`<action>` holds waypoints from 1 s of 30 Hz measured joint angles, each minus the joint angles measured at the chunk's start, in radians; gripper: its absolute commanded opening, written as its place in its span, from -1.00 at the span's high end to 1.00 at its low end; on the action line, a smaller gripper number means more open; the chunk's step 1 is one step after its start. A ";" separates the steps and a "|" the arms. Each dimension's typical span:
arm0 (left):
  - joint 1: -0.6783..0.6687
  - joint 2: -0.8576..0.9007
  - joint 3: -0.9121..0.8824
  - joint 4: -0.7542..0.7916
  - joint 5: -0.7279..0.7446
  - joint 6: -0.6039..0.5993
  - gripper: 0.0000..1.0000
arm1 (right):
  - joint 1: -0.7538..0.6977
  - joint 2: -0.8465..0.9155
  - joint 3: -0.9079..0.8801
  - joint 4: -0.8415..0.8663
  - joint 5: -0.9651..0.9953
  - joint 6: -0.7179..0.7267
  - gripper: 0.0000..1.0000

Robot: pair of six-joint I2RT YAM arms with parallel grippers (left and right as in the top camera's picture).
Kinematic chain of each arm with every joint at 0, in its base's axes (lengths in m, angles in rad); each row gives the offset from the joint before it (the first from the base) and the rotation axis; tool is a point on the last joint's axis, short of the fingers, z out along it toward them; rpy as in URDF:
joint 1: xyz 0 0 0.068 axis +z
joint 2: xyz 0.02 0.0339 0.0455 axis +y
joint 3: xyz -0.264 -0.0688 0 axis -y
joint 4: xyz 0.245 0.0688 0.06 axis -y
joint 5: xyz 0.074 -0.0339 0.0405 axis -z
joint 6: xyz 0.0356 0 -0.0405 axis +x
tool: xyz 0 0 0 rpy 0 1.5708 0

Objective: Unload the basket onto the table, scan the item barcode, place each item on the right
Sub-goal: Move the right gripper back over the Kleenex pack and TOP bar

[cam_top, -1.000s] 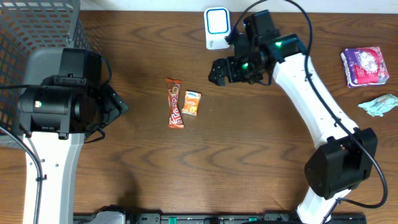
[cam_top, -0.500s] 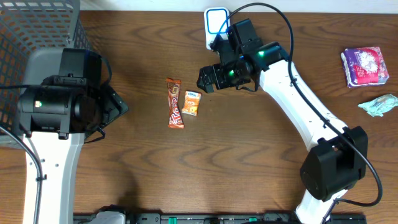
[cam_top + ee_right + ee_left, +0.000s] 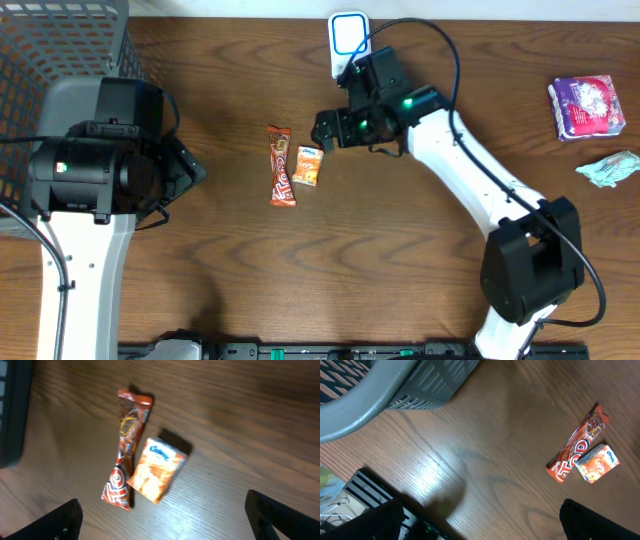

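Note:
Two snack items lie side by side mid-table: a red-brown chocolate bar (image 3: 282,166) (image 3: 126,455) (image 3: 577,445) and a small orange packet (image 3: 308,166) (image 3: 156,470) (image 3: 599,463). No barcode shows on either. A white scanner with a blue screen (image 3: 348,42) stands at the table's back edge. My right gripper (image 3: 330,128) (image 3: 165,520) hovers open just right of and behind the orange packet, with nothing between its fingers. My left gripper (image 3: 190,170) (image 3: 482,525) is open and empty, well to the left of the bar.
A grey mesh basket (image 3: 60,60) (image 3: 420,385) fills the back left corner. A purple packet (image 3: 586,106) and a crumpled teal wrapper (image 3: 608,168) lie at the far right. Dark equipment runs along the table's front edge.
My right arm has swung left from beside the scanner toward the two snacks, its gripper staying open. The left arm and the items have not moved.

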 measured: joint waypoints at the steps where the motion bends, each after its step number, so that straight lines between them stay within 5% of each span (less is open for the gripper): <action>1: 0.000 0.000 0.000 0.000 0.000 0.000 -0.99 | 0.006 0.000 -0.006 0.006 0.000 0.000 -0.98; 11: 0.000 0.000 0.000 0.000 0.000 0.000 -0.98 | 0.039 0.000 -0.018 0.038 0.013 0.008 -0.99; 23: 0.000 0.000 0.000 0.000 0.000 0.000 -0.99 | 0.039 0.012 -0.018 0.101 0.111 0.181 -0.97; 30: 0.000 0.000 0.000 0.000 0.000 0.000 -0.99 | 0.050 0.099 -0.018 0.130 0.111 0.301 -0.24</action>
